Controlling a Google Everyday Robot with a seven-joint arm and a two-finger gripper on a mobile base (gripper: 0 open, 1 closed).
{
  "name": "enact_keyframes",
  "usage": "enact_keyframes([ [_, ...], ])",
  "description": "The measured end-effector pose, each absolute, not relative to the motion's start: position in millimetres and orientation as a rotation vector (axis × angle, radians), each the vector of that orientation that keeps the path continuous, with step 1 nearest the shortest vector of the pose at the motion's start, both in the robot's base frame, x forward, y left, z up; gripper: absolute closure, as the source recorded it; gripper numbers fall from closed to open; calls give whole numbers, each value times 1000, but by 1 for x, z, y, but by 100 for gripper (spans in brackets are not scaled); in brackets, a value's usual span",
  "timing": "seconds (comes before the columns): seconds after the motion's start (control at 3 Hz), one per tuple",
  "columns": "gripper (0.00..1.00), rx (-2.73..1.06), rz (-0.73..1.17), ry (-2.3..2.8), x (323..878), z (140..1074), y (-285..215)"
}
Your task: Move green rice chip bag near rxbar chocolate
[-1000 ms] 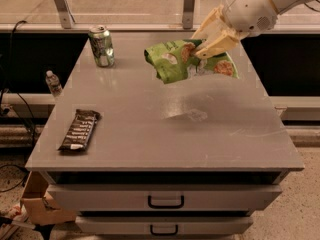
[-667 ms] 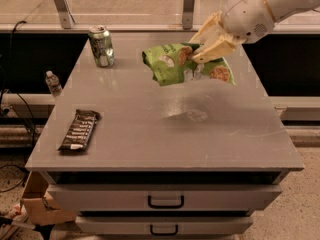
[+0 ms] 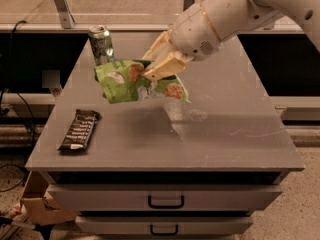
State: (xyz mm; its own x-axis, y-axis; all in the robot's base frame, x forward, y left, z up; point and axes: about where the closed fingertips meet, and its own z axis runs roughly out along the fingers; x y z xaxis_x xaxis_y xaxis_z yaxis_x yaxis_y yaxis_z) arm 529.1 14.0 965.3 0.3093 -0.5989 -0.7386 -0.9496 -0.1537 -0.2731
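The green rice chip bag (image 3: 125, 81) hangs in the air above the middle-left of the grey table (image 3: 225, 134), crumpled and tilted. My gripper (image 3: 152, 66) is shut on its upper right part, with a tan finger (image 3: 162, 68) pressed on the bag. The white arm reaches in from the upper right. The rxbar chocolate (image 3: 79, 129) lies flat near the table's front left edge, below and left of the bag, apart from it.
A green-and-silver drink can (image 3: 101, 45) stands upright at the back left of the table, just behind the bag. Drawers with handles (image 3: 166, 202) sit under the tabletop. A cardboard box (image 3: 35, 204) is on the floor at lower left.
My gripper has carried the bag leftward and forward across the table, toward the bar. The can and the bar have not moved.
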Motion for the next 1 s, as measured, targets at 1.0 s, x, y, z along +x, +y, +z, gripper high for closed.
enact_keyframes([
  [1.0,100,-1990,809,1373,509,905,111],
])
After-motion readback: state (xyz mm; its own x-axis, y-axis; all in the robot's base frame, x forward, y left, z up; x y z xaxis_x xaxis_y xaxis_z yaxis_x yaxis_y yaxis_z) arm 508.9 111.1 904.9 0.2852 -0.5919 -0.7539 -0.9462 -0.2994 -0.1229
